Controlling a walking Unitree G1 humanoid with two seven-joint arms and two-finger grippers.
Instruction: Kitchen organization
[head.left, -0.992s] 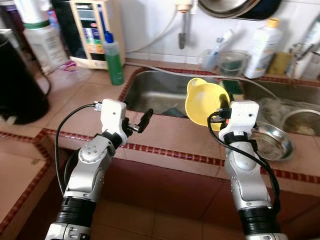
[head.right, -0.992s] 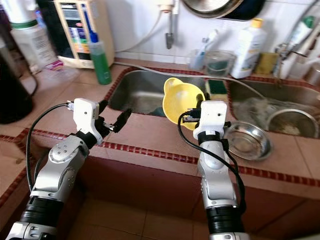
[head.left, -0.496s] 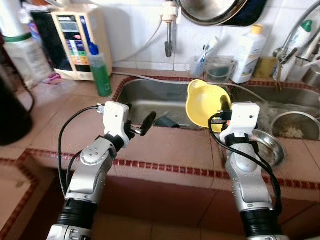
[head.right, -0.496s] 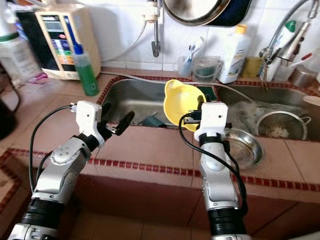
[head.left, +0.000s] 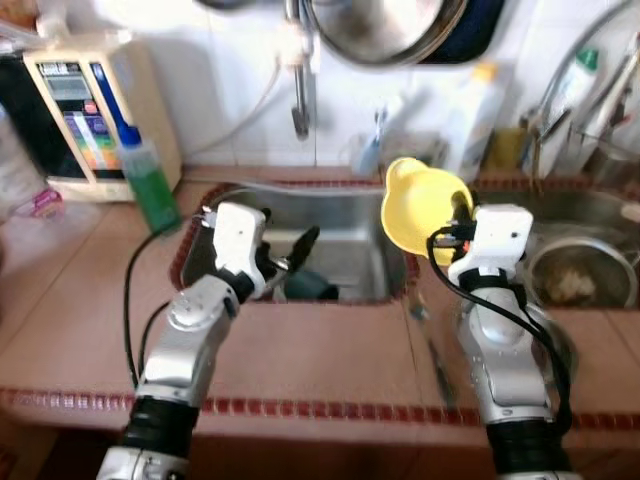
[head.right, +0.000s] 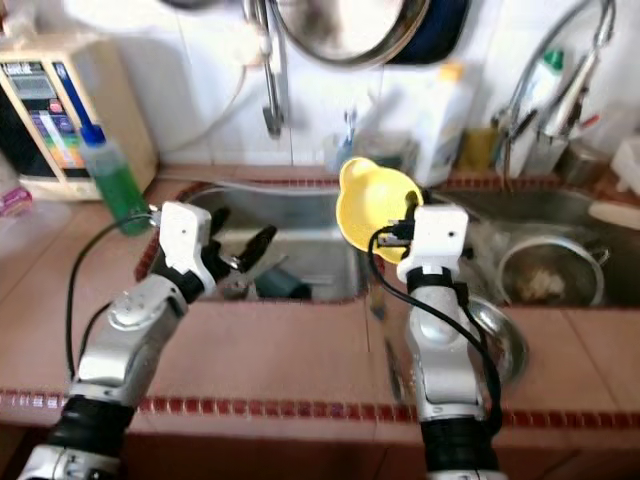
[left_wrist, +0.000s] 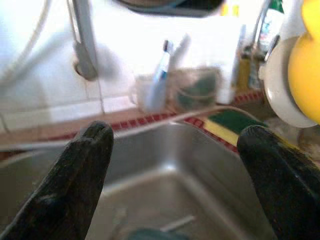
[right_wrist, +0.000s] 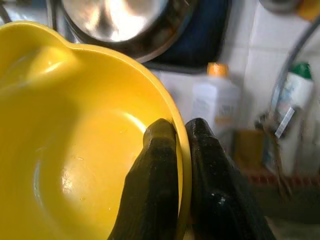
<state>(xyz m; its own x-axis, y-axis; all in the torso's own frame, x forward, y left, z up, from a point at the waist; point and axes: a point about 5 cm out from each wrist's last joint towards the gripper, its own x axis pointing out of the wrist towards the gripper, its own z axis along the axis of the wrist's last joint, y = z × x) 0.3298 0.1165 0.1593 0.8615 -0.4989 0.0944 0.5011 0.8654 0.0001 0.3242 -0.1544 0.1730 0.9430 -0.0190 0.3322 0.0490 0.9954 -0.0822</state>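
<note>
The right pincer (right_wrist: 179, 150) is clenched on the rim of a yellow bowl (head.left: 418, 203), one finger inside and one outside the wall. It holds the bowl up on edge above the red-tiled tabletop (head.left: 330, 350), at the strip between the two sink basins, with the bowl's hollow turned toward the robot.

The left pincer (head.left: 290, 255) is released, its fingers (left_wrist: 75, 175) spread wide with nothing between them, reaching over the front edge of the left sink. A dark object lies in that basin just beyond it; what it is cannot be made out.

To the right, a metal strainer (head.right: 545, 275) with pale scraps sits in the right sink, and a shallow steel dish (head.right: 495, 340) lies on the tabletop close behind the right arm.

On the far left stands a cream-coloured appliance (head.left: 85, 115) with a coloured panel; its writing is too blurred to read. A green bottle with a blue cap (head.left: 150, 180) stands before it. Along the back wall are a white bottle with a yellow cap (right_wrist: 216, 107), whose label is unreadable, a clear cup with a toothbrush (left_wrist: 162, 75), and a green-and-yellow sponge (left_wrist: 227, 125). A steel pan (head.left: 385, 30) hangs on the tiled wall above.
</note>
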